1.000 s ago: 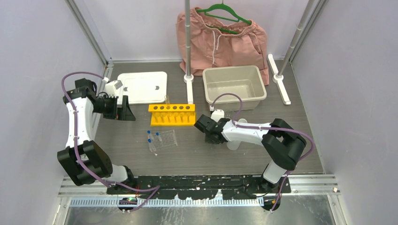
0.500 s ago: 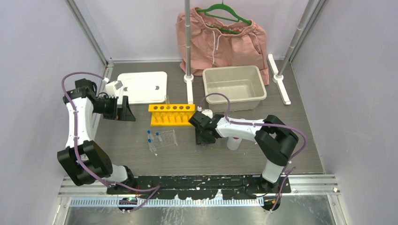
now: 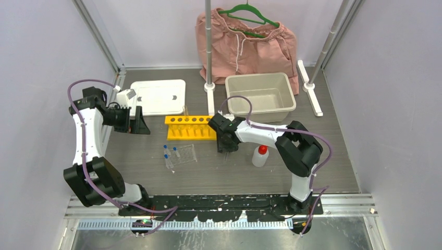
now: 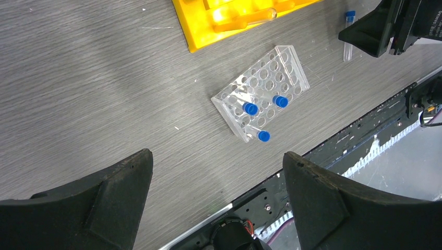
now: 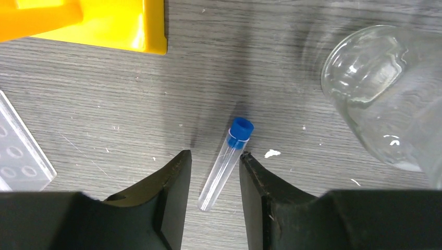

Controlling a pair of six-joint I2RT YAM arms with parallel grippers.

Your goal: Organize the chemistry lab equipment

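Observation:
A clear blue-capped tube [image 5: 225,164] lies flat on the table between the fingers of my right gripper [image 5: 215,154], which is open with a gap on each side of the tube. That gripper [image 3: 225,146] hovers just right of the yellow test-tube rack [image 3: 191,127]. A clear beaker [image 5: 385,94] stands to its right. The clear plastic tray [image 4: 263,91] holds two blue-capped tubes [image 4: 250,108], and a third [image 4: 264,136] lies against its edge. The white squeeze bottle [image 3: 260,155] with a red nozzle stands in front of my right forearm. My left gripper [image 3: 136,122] is wide open and empty, left of the rack.
A beige bin [image 3: 259,96] sits behind the right arm and a white lid [image 3: 158,97] behind the left gripper. Pink shorts [image 3: 245,44] hang on a green hanger at the back. A metal stand post [image 3: 208,47] rises behind the rack.
My right gripper has swung left toward the yellow rack and opened, now straddling the loose tube; the squeeze bottle is uncovered. The left arm has stayed still.

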